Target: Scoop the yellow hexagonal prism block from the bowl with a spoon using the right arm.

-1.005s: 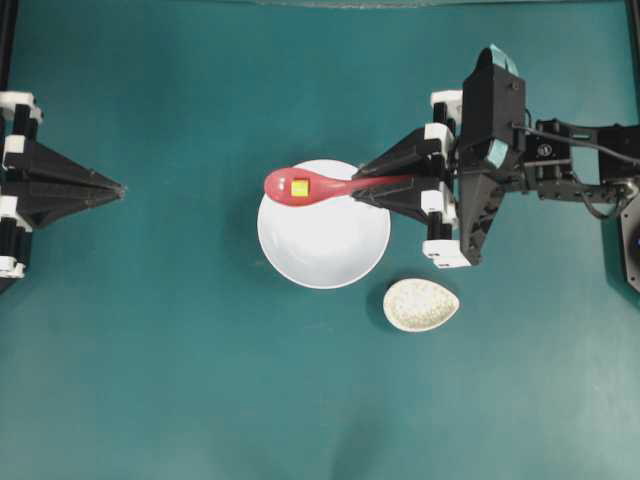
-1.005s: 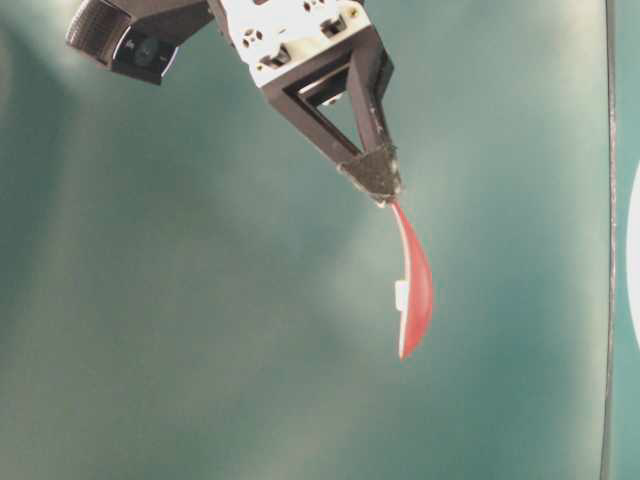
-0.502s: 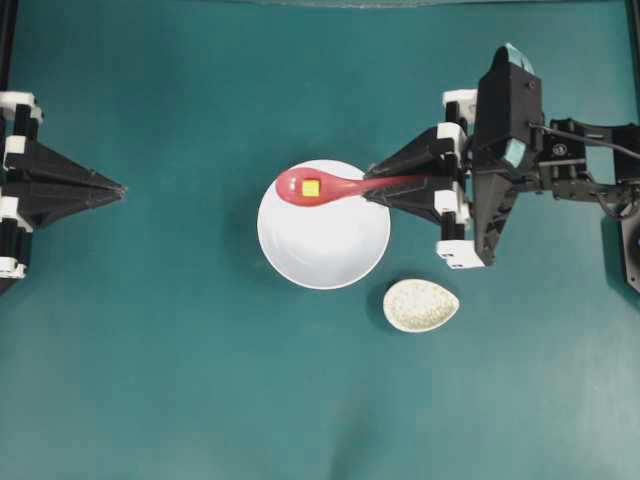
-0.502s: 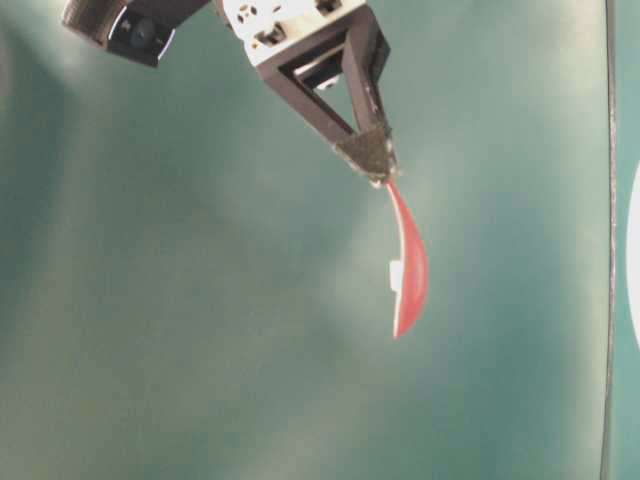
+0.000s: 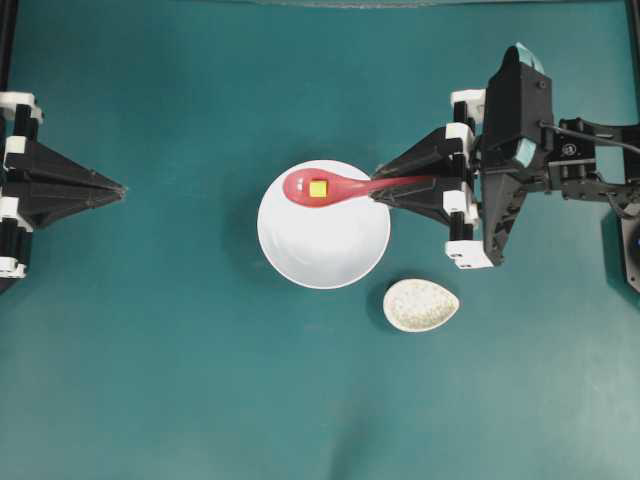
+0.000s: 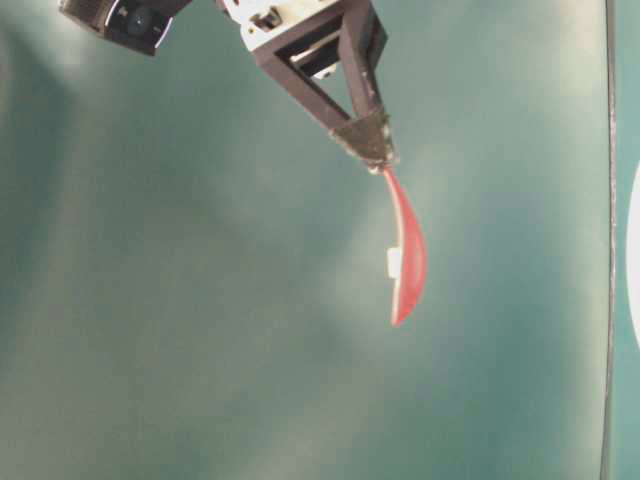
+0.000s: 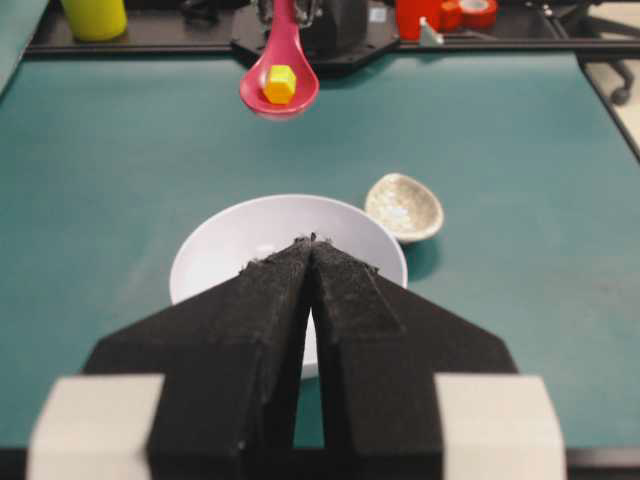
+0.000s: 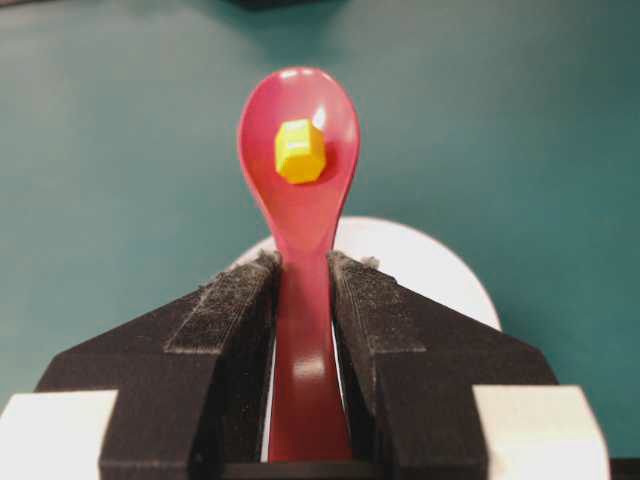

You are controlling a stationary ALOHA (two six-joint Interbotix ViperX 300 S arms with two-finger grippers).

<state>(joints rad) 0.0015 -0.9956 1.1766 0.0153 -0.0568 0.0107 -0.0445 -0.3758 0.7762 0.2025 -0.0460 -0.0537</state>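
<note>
My right gripper (image 5: 378, 187) (image 8: 302, 262) is shut on the handle of the pink-red spoon (image 5: 320, 188) (image 8: 298, 190) (image 7: 279, 75) (image 6: 407, 255). The yellow hexagonal prism block (image 5: 318, 188) (image 8: 299, 151) (image 7: 279, 84) lies in the spoon's scoop. The spoon hangs raised above the white bowl (image 5: 330, 255) (image 7: 215, 245) (image 8: 440, 270), which holds nothing that I can see. My left gripper (image 5: 120, 187) (image 7: 312, 240) stays at the left edge of the table, shut, with nothing in it and its tips pointed at the bowl.
A small speckled beige teardrop dish (image 5: 421, 305) (image 7: 403, 206) sits on the teal table just right of and nearer than the bowl. In the left wrist view a yellow container (image 7: 94, 17) and red items (image 7: 445, 14) stand at the far table edge.
The right arm has drawn back to the right, carrying the spoon and block with it above the bowl. The left arm has not moved.
</note>
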